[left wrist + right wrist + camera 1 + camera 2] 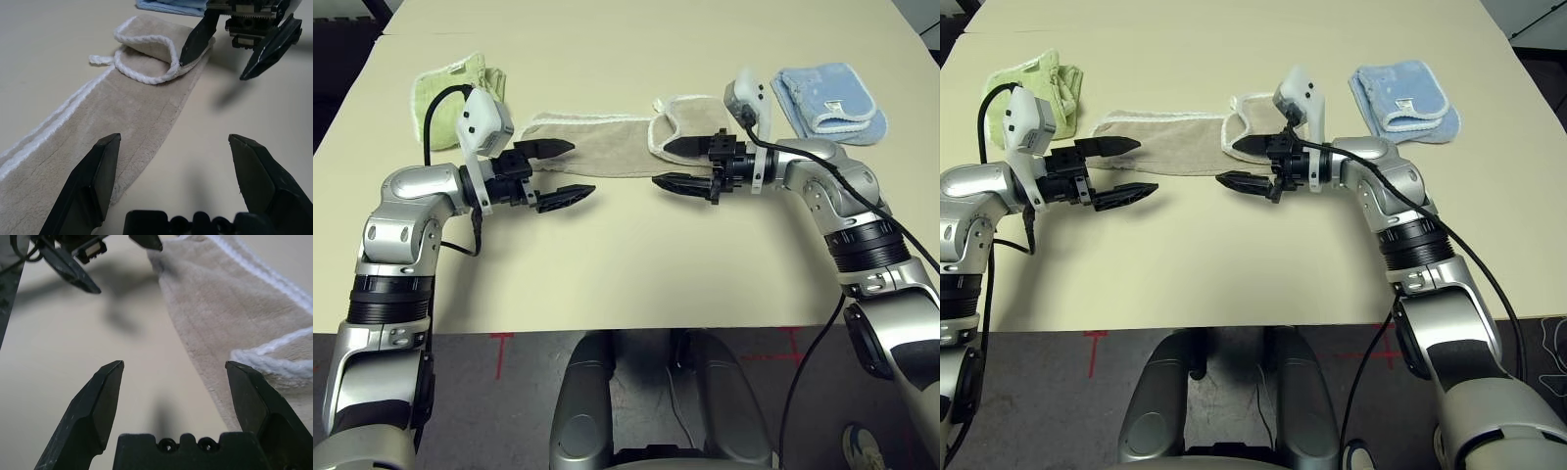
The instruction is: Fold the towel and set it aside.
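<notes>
Head camera, left and right eyes: the beige towel (607,145) lies on the cream counter (636,264) as a long narrow band running left to right, toward the far half of the surface. Its right end is folded back on itself into a small rumpled flap with white stitched edging. The left end effector (560,169) hangs at the band's left end, pointing right, its two black fingers spread wide and grasping nothing; the far finger sits over the cloth's left tip, the near finger over bare counter. The right end effector (675,163) faces it from the right, pointing left, likewise released and empty, with its far finger over the folded flap and its near finger just off the towel's near edge. A light green towel (450,86) lies bunched at the far left, behind the left wrist, and a folded light blue towel (830,102) lies at the far right, behind the right arm.

Left wrist camera: the left end effector (176,169) has its fingers wide apart, one over the towel (122,117) and one over bare counter. The band stretches away to the folded end with its looped white edging, where the right end effector (220,63) stands open, one finger tip at the flap. A corner of the light blue towel (168,6) shows beyond.

Right wrist camera: the right end effector (173,382) is open with nothing between its fingers; the towel (230,308) lies beside and under one finger, white edging close by. The left end effector (122,264) shows at the band's other end.
</notes>
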{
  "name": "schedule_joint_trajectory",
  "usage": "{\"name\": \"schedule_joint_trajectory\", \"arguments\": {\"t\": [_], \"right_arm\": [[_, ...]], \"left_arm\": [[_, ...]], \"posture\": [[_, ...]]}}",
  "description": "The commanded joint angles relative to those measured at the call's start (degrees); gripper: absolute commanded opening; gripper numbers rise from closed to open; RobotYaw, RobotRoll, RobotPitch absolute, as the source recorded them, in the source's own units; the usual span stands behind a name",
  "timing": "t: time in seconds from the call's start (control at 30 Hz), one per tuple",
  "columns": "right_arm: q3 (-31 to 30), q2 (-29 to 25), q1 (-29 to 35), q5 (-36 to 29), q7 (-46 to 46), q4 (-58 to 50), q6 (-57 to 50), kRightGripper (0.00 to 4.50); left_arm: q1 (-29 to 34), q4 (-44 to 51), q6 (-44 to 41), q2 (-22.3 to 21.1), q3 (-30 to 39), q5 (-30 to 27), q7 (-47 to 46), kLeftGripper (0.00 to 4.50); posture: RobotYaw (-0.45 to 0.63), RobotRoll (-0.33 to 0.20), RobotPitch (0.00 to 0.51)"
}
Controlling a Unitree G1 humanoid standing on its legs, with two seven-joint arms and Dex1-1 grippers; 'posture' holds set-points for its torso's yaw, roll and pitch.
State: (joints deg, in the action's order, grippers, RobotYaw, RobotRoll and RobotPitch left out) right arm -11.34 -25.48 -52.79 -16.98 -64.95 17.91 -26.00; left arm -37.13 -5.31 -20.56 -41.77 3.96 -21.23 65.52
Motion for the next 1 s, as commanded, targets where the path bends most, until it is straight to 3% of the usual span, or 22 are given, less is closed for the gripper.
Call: {"name": "schedule_joint_trajectory", "arguments": {"t": [0.03, 0.23, 0.53, 0.73, 1.0], "right_arm": [[-1.96, -1.04, 0.5, 2.76, -2.2, 1.0, 3.92, 4.49], [2.26, -0.51, -0.01, 1.24, -1.58, 2.93, 6.69, 4.49], [14.14, -4.15, 1.01, -2.2, -6.88, 17.11, 27.06, 4.49], [15.77, -8.34, 2.5, -1.51, -15.31, 24.98, 37.84, 4.49], [17.04, -10.45, 3.79, -3.64, -23.33, 25.89, 37.69, 4.49]], "left_arm": [[0.2, 0.62, -0.5, -0.42, -0.73, -0.08, 0.09, 4.5], [0.05, 0.79, -0.73, -0.48, -0.73, -0.13, 0.07, 4.5], [0.28, 0.73, -0.28, -0.5, -0.51, -0.16, 0.23, 4.5], [0.7, 0.48, -0.46, -0.78, -0.22, -0.33, 0.43, 4.5], [2.13, -0.58, -1.36, -1.63, 1.08, -0.57, -0.52, 4.5]], "posture": [[0.02, 0.0, 0.268], [0.02, 0.0, 0.264], [0.01, 0.0, 0.266], [0.01, 0.0, 0.27], [0.03, 0.0, 0.284]]}}
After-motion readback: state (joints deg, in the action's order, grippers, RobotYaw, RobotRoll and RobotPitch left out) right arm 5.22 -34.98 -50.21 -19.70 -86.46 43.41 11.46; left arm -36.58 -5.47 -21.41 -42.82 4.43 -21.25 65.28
